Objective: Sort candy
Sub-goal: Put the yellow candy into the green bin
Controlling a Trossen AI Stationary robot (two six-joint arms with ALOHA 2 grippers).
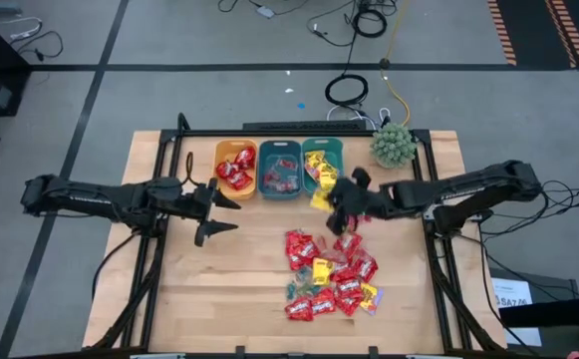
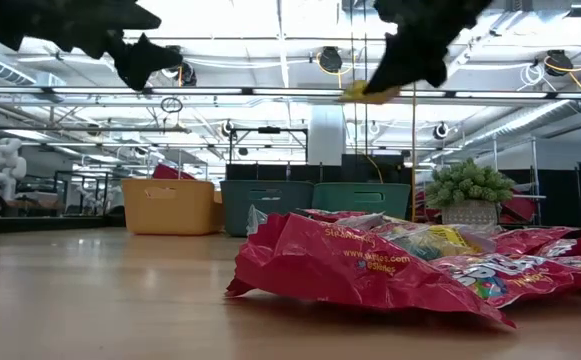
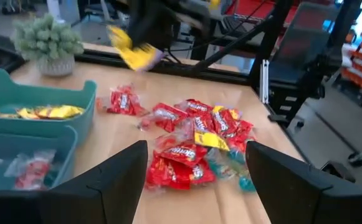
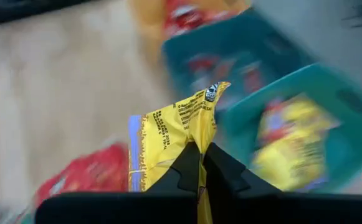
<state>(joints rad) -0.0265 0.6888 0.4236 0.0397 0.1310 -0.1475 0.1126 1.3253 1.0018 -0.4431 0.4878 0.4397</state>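
While clamped on a yellow packet point(image 4: 168, 140), right end effector point(image 4: 199, 163) near yellow-filled teal bin point(image 1: 322, 150); left end effector point(image 1: 219, 211) wide.

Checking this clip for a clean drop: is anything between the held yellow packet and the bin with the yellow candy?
Nothing visible. The right end effector holds the yellow packet in the air just beside the teal bin of yellow candy, with only bare table between them.

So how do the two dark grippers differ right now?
The left gripper hangs open and empty over bare wood left of the bins; the right gripper is shut on a shiny yellow candy packet. The left sits away from the loose candy pile; the right is lifted by the right-hand teal plastic bin. Both are two-fingered.
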